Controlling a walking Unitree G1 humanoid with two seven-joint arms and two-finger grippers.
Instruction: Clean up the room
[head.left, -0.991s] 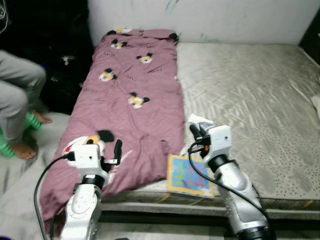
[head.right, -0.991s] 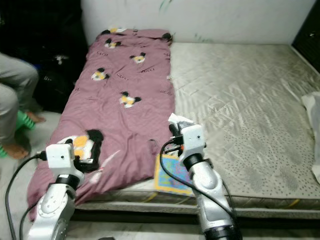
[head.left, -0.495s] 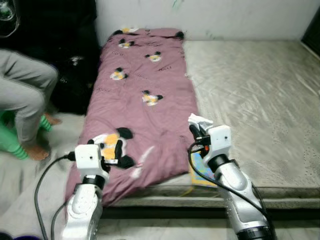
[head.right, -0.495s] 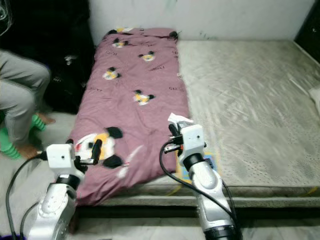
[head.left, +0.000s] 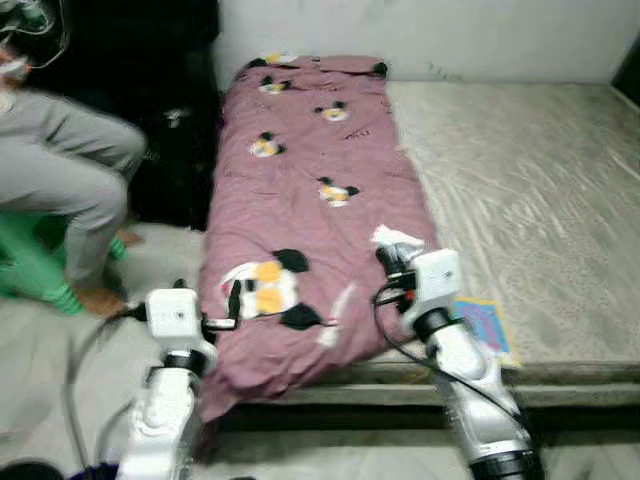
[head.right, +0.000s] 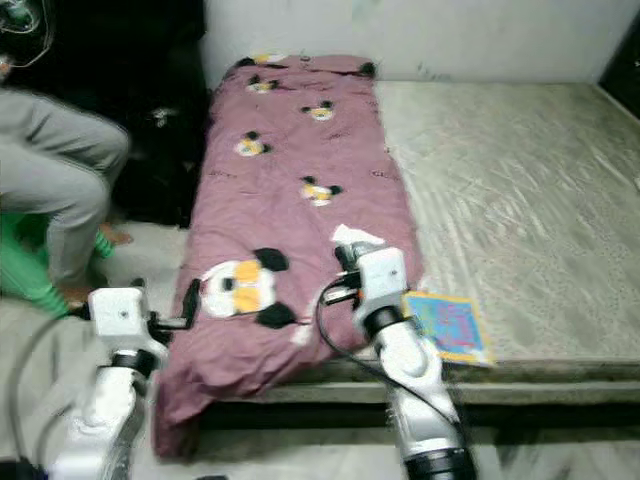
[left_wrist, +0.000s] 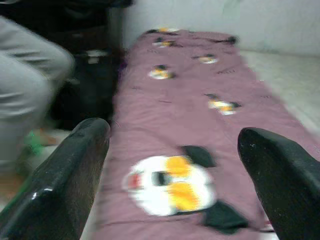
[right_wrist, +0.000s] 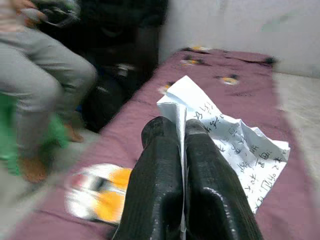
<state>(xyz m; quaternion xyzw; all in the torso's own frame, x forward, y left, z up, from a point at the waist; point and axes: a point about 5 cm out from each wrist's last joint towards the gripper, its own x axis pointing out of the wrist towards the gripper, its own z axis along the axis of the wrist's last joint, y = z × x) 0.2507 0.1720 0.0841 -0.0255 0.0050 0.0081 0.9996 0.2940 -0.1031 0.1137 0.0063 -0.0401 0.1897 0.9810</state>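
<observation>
My right gripper (head.left: 388, 257) is shut on a crumpled white sheet of paper (right_wrist: 226, 136) with handwriting, held above the near end of the purple cartoon-print blanket (head.left: 310, 190). In the right wrist view the paper is pinched between the two black fingers (right_wrist: 159, 165). My left gripper (head.left: 234, 302) is open, raised beside the blanket's near left edge, with nothing between its fingers (left_wrist: 70, 170). A colourful picture book (head.left: 484, 324) lies on the mattress (head.left: 540, 180) near its front edge, just right of my right arm.
A person in grey trousers (head.left: 70, 170) sits on a green stool (head.left: 30, 270) at the left. Dark bags (head.left: 175, 150) stand against the wall beside the bed. The mattress front edge (head.left: 560, 372) drops to the floor.
The camera has swung left, so the bed and book shifted right in view and the seated person shows more. Both grippers keep their pose, the right still holding the paper.
</observation>
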